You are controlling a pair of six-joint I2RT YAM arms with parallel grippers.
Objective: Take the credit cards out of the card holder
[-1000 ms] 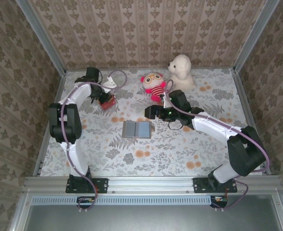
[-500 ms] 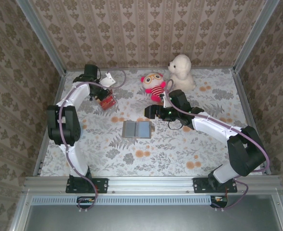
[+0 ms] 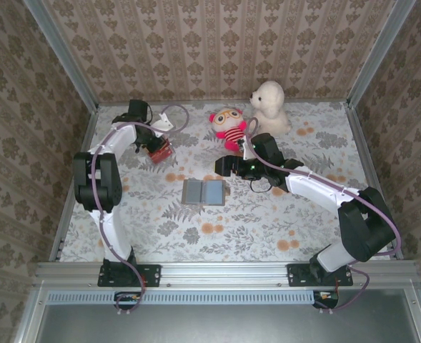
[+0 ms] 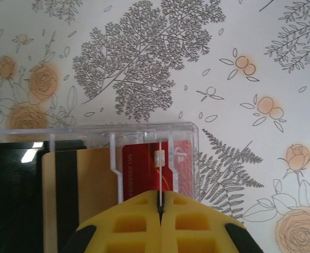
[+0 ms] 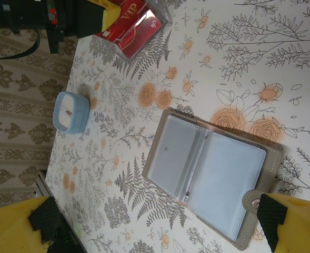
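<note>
Card holder, flat grey two-leaf wallet (image 3: 204, 191), spread flat, sleeves (image 5: 218, 179) seemingly empty. Red, gold, dark credit cards (image 4: 139, 166) out at ten o'clock. Left fingers (image 4: 128, 226) pressed together, hold unclear; right fingers (image 5: 297, 226) splayed wide, empty.

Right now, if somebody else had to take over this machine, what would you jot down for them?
Left gripper: shut on a thin card, above a clear plastic box holding a red card, a gold-brown card and a dark card, far left of the table.
Right gripper: open, beside the grey two-leaf card holder, which lies open mid-table.
Done: the holder's pockets look empty.
Left: set the card down; whether it must go in the box is unclear.
</note>
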